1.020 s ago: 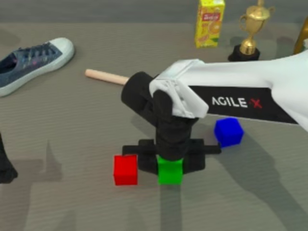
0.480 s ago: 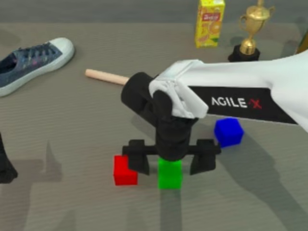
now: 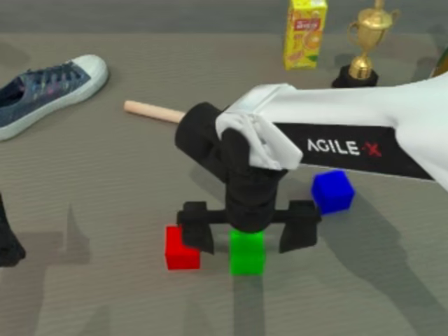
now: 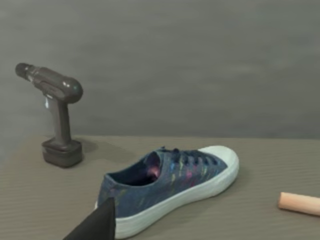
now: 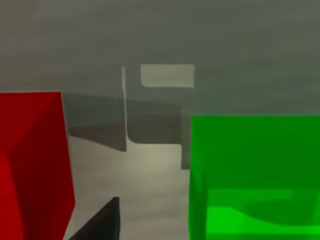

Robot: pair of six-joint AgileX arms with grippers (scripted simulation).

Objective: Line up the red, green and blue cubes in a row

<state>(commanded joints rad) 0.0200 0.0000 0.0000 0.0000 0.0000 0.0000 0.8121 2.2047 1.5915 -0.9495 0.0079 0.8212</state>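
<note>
The green cube (image 3: pixel 247 253) rests on the table with the red cube (image 3: pixel 180 250) a short gap to its left. The blue cube (image 3: pixel 332 190) sits apart, farther back and to the right. My right gripper (image 3: pixel 248 234) hangs just over the green cube, open, its fingers (image 3: pixel 198 234) spread wide to either side and holding nothing. The right wrist view shows the red cube (image 5: pixel 32 165) and green cube (image 5: pixel 255 175) close up, with one dark fingertip (image 5: pixel 102 222) between them. My left arm (image 3: pixel 7 245) is parked at the table's left edge, one fingertip (image 4: pixel 97 225) showing well off centre.
A blue sneaker (image 3: pixel 49 87) lies at the back left and a wooden rod (image 3: pixel 154 110) behind my right wrist. A juice carton (image 3: pixel 305 33) and a gold trophy (image 3: pixel 364 49) stand at the back right. A power drill (image 4: pixel 57 117) stands beyond the shoe.
My right gripper has opened and let go of the green cube, then lifted slightly. The green cube stays beside the red one. The left arm has not moved.
</note>
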